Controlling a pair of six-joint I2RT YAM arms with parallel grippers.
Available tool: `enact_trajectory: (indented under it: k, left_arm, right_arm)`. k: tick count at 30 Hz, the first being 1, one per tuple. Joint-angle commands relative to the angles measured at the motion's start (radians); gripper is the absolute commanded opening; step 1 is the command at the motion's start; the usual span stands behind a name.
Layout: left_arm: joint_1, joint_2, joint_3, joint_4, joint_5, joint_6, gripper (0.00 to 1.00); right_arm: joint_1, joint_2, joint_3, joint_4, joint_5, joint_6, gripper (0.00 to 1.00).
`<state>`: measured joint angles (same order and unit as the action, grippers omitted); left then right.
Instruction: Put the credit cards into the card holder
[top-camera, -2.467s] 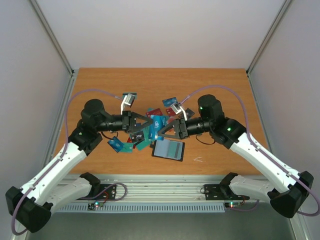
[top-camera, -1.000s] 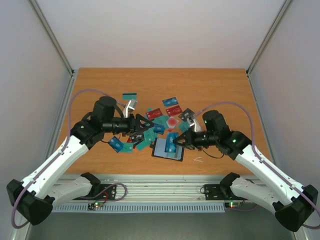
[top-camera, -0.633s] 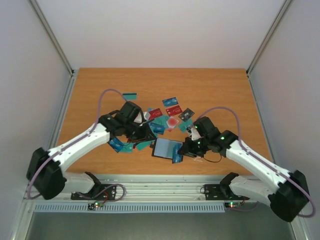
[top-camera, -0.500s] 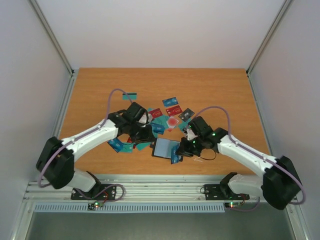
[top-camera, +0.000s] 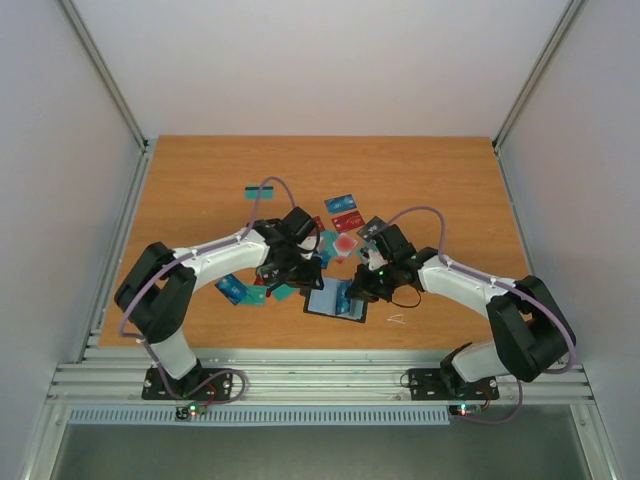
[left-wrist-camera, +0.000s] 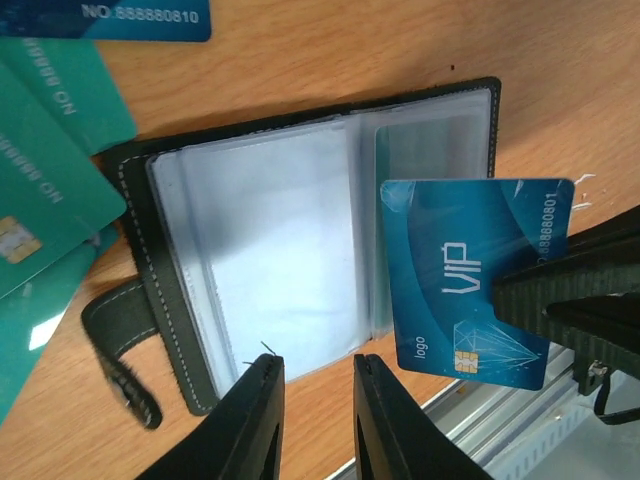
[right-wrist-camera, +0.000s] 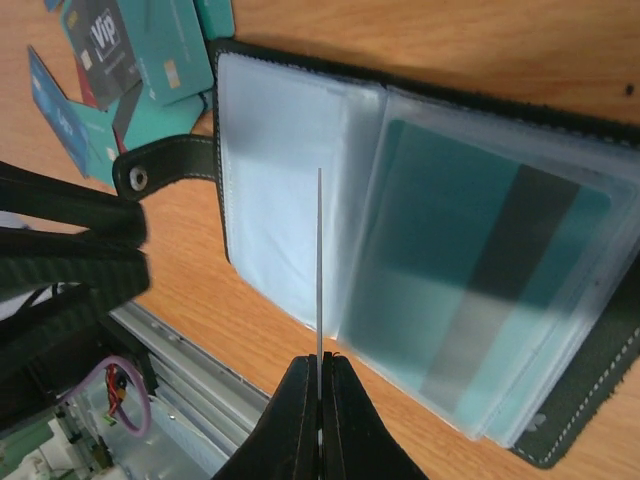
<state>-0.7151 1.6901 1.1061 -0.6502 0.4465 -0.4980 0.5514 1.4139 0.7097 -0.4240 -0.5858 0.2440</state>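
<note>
The black card holder (top-camera: 323, 303) lies open near the table's front, its clear sleeves (left-wrist-camera: 270, 240) facing up. One teal card (right-wrist-camera: 470, 280) sits inside a sleeve. My right gripper (right-wrist-camera: 320, 362) is shut on a blue VIP credit card (left-wrist-camera: 470, 280) and holds it on edge over the holder's middle fold. In the right wrist view this card (right-wrist-camera: 319, 250) shows only as a thin line. My left gripper (left-wrist-camera: 312, 365) hovers over the holder's back left corner, slightly open with nothing between its fingers. More credit cards (top-camera: 322, 243) lie in a loose pile behind the holder.
Red cards (top-camera: 346, 221), a dark grey card (top-camera: 373, 228), a teal card (top-camera: 259, 190) and a blue one (top-camera: 232, 290) are scattered around the pile. The holder's snap strap (right-wrist-camera: 165, 168) sticks out on its left. The table's metal front rail (top-camera: 320, 375) runs close by.
Both arms have stretched inward over the holder. The right gripper carried the blue card down to the sleeves. The left gripper came across from the pile and its jaws opened slightly.
</note>
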Motion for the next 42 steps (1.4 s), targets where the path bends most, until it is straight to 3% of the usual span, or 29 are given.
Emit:
enact_trajectory:
  k: [1,5,15,42]
  left_arm:
    - [-0.008,0.054,0.041,-0.015,-0.046,0.057,0.21]
    - [-0.004,0.088,0.061,-0.064,-0.169,0.069,0.19]
    - [0.002,0.162,0.074,-0.061,-0.202,0.105,0.16]
    - [0.003,0.225,0.044,-0.015,-0.153,0.125,0.11]
  right_arm:
    - [-0.019,0.026,-0.005,0.072,-0.053,-0.034,0.01]
    - [-0.023,0.051,0.005,0.085,-0.078,-0.040,0.01]
    - [-0.049,0.058,0.024,0.018,-0.061,-0.061,0.01]
    - [-0.051,0.121,0.013,0.070,-0.062,-0.049,0.01]
